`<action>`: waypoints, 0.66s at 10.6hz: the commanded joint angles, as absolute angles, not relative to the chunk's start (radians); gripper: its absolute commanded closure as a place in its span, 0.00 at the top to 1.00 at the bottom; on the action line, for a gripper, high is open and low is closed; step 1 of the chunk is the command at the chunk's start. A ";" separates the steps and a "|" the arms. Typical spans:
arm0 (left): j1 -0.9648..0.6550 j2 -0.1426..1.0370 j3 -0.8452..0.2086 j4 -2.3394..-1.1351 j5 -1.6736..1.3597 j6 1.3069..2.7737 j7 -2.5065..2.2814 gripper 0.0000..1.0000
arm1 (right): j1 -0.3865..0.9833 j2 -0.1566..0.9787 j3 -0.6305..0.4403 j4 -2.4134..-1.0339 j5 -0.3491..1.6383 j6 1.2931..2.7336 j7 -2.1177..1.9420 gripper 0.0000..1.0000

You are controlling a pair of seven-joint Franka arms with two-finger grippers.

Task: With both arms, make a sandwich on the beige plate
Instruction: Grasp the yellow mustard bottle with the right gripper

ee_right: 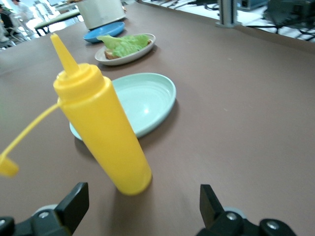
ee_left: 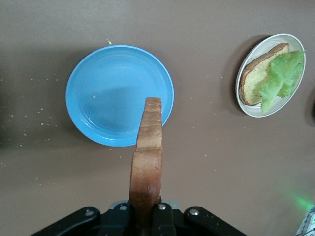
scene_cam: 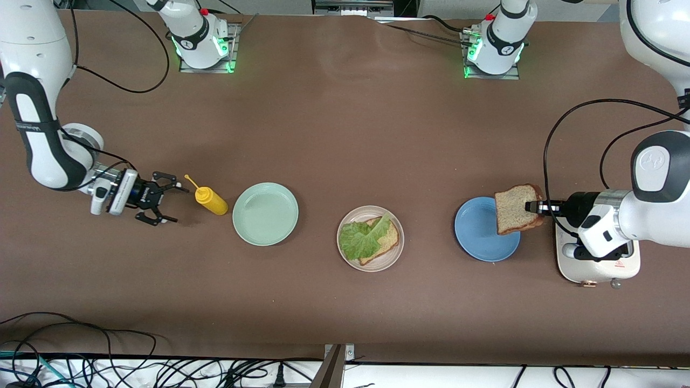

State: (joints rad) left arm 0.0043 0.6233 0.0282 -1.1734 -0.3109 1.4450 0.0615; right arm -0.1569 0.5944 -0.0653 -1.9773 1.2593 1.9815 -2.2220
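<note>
a yellow squeeze bottle (scene_cam: 211, 200) stands on the brown table (scene_cam: 334, 124) toward the right arm's end, its open cap dangling on a thin strap. just beside it is a bare mint-green plate (scene_cam: 265, 213). toward the left arm's end lies a bare blue plate (scene_cam: 477, 233), and near that a white toaster (scene_cam: 597, 264). black cables (scene_cam: 108, 366) tangle along the table's near edge.

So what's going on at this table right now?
A sandwich is half built. The left gripper holds a bread slice over the blue plate. The beige plate already has bread with lettuce on it. The right gripper sits open beside the yellow bottle, next to the green plate.
</note>
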 commanded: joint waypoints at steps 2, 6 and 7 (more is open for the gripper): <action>-0.035 0.621 0.035 -1.169 -0.242 1.431 0.103 0.00 | -0.170 0.621 -0.002 -1.960 1.315 1.957 -2.296 1.00; -0.037 0.637 0.035 -1.167 -0.236 1.434 0.101 0.00 | -0.160 0.644 0.002 -1.960 1.316 1.893 -2.325 1.00; -0.037 0.637 0.035 -1.167 -0.236 1.434 0.101 0.00 | -0.158 0.644 0.002 -1.959 1.318 1.891 -2.327 1.00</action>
